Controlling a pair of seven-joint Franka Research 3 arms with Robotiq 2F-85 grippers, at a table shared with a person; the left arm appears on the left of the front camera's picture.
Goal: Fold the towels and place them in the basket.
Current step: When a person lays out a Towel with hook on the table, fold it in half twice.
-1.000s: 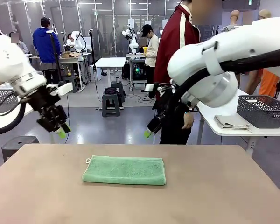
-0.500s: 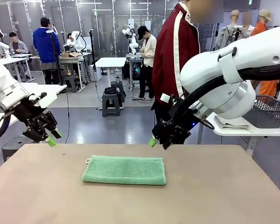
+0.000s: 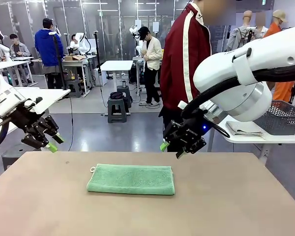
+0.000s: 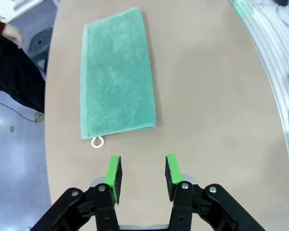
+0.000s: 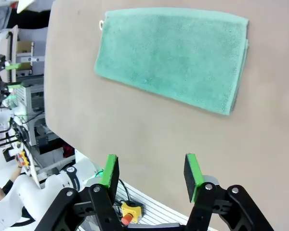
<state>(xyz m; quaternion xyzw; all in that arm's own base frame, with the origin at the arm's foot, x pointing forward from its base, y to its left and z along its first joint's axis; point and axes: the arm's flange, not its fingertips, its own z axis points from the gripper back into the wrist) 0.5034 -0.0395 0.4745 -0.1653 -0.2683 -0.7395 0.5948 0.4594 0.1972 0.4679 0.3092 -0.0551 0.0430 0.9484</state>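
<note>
Towel [image 3: 131, 179] folded on table [image 3: 236, 206], both pincers open and empty

Front view: I see my left pincer [image 3: 55, 143] in the air over the table's far left edge, its green pads parted with nothing between them. The mint-green towel lies flat, below and to the right of it and well apart. My right pincer [image 3: 171, 150] hangs over the far edge, jaws also parted and empty. The towel's right end sits just below it and not touching. A person in a dark red jacket [image 3: 187, 54] stands right behind this pincer. Farther right, past my right arm, a dark mesh basket [image 3: 280, 118] rests on a white side table [image 3: 226, 135], with a grey folded cloth [image 3: 243, 129] beside it.

Left wrist view: the left pincer [image 4: 142, 171] looks down on bare tabletop, and its two green pads [image 4: 113, 173] stand apart holding nothing. The towel [image 4: 116, 74] stretches away ahead of the fingertips, slightly towards the left finger's side. Its pale corner loop [image 4: 97, 141] lies at the near end, just beyond that fingertip.

Right wrist view: the right pincer [image 5: 151, 172] is open too, with empty space between its pads [image 5: 191, 173]. The towel [image 5: 176, 60] lies crosswise well ahead of it, a stretch of bare table [image 5: 135, 130] between them. Its loop [image 5: 102, 24] is at the far left corner.
</note>
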